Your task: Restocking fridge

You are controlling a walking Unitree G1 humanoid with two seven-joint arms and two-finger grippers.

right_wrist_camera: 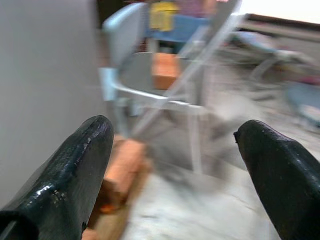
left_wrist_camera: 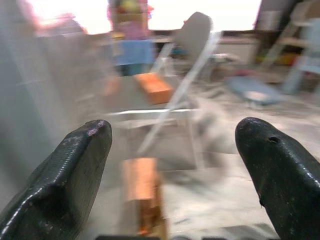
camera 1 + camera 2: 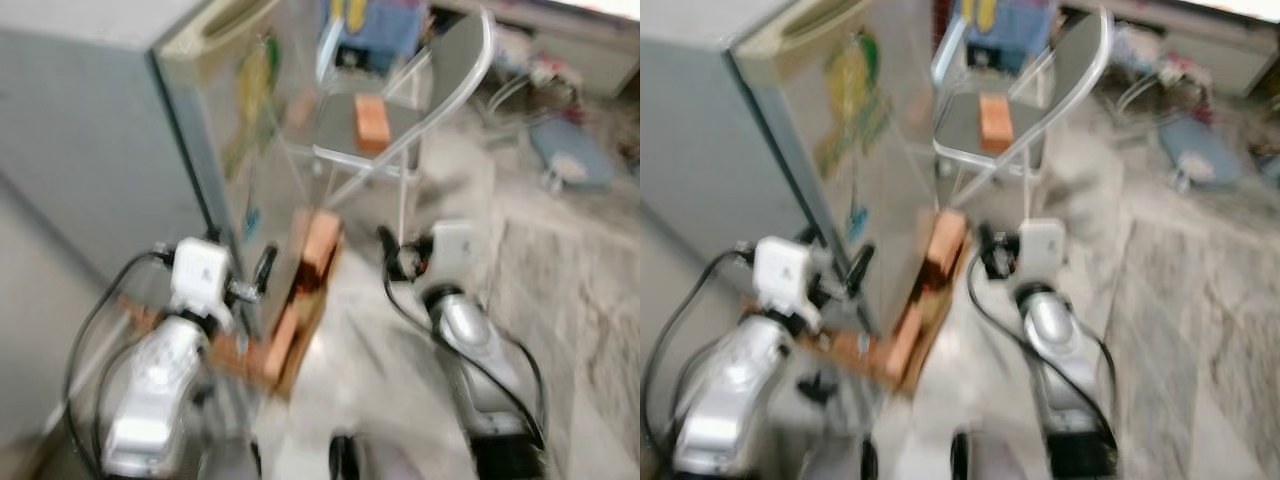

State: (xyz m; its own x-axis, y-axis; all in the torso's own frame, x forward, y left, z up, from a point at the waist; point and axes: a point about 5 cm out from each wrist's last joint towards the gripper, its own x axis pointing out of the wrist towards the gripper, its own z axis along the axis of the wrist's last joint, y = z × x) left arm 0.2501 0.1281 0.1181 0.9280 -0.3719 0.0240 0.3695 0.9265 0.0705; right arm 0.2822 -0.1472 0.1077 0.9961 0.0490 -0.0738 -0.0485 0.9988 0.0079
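The fridge [image 3: 110,130] stands ahead on the robot's left, its stickered side facing the room. Against its foot a wooden tray [image 3: 300,310] of orange blocks lies lengthwise, pointing toward a folding chair [image 3: 400,110] carrying an orange block [image 3: 372,122]. Left tool [image 2: 172,165] and right tool [image 1: 172,165] both gape wide, empty, above the floor [image 3: 560,300].

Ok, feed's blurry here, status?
Both grippers, left and right, open, empty. Fridge door shut. Orange pack on folding chair. Wooden tray underfoot.
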